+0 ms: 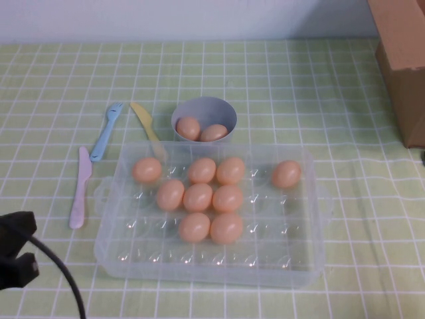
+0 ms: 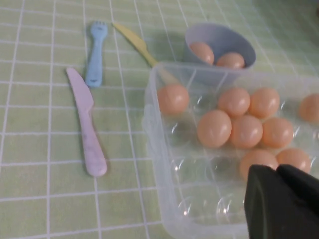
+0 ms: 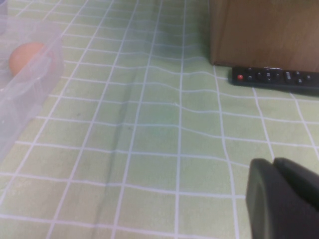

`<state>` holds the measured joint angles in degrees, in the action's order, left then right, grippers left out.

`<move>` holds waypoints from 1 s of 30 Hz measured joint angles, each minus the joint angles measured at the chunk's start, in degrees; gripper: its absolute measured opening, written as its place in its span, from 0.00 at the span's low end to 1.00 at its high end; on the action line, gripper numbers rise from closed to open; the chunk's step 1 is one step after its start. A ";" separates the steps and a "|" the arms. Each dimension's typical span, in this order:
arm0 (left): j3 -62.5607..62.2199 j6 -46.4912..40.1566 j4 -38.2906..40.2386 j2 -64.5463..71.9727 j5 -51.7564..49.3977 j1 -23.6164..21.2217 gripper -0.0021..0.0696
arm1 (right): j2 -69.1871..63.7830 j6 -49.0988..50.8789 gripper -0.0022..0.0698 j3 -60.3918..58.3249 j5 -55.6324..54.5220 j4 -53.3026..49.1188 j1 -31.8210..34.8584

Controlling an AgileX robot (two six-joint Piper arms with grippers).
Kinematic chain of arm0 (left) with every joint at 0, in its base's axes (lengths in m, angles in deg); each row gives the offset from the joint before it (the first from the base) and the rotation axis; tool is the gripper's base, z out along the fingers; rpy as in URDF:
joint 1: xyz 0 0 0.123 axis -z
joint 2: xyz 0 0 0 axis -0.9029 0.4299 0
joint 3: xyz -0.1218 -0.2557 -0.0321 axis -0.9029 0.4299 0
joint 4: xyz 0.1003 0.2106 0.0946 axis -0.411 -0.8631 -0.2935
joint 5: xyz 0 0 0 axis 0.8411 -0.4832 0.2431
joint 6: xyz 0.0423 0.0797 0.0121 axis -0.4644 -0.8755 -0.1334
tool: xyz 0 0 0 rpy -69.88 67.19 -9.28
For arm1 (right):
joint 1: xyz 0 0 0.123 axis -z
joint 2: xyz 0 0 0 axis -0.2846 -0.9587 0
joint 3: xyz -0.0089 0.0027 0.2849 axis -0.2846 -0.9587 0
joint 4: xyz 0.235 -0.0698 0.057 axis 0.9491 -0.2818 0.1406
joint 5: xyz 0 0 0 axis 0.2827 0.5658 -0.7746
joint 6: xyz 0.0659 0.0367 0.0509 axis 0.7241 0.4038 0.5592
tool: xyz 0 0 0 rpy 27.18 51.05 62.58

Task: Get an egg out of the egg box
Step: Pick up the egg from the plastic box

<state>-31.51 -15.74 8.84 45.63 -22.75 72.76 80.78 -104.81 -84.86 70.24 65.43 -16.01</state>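
The clear plastic egg box (image 1: 279, 260) sits mid-table and holds several peach-orange eggs: a cluster (image 1: 198, 197) in the middle and a lone egg (image 1: 286, 173) at its right side. My left gripper (image 1: 18, 251) is at the near left, apart from the box, shut and empty. In the left wrist view its gripper (image 2: 275, 169) shows in the foreground at the lower right. My right gripper (image 3: 275, 163) is shut and empty over bare cloth to the right of the box (image 3: 30, 94), where one egg (image 3: 27, 56) shows.
A grey-lilac bowl (image 1: 204, 109) with two eggs stands behind the box. A blue fork (image 1: 106, 131), a yellow knife (image 1: 145, 121) and a pink knife (image 1: 80, 188) lie to the left. A cardboard box (image 1: 402, 60) is at the far right, with a black remote (image 3: 274, 77) beside it.
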 joint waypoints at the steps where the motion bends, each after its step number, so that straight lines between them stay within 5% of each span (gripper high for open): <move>1: -1.62 -1.83 -0.23 2.26 -1.90 0.00 0.03 | 0.00 0.00 0.01 0.00 0.00 0.00 0.00; 22: -12.22 -36.09 5.07 33.22 -8.19 0.11 0.03 | 0.00 0.00 0.01 0.00 0.00 0.00 0.00; 30: -25.76 -39.78 0.95 40.42 -8.35 7.00 0.03 | 0.00 0.00 0.01 0.00 0.00 0.00 0.00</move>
<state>-57.27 -55.53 9.79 86.05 -31.10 79.76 80.78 -104.81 -84.86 70.24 65.43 -16.01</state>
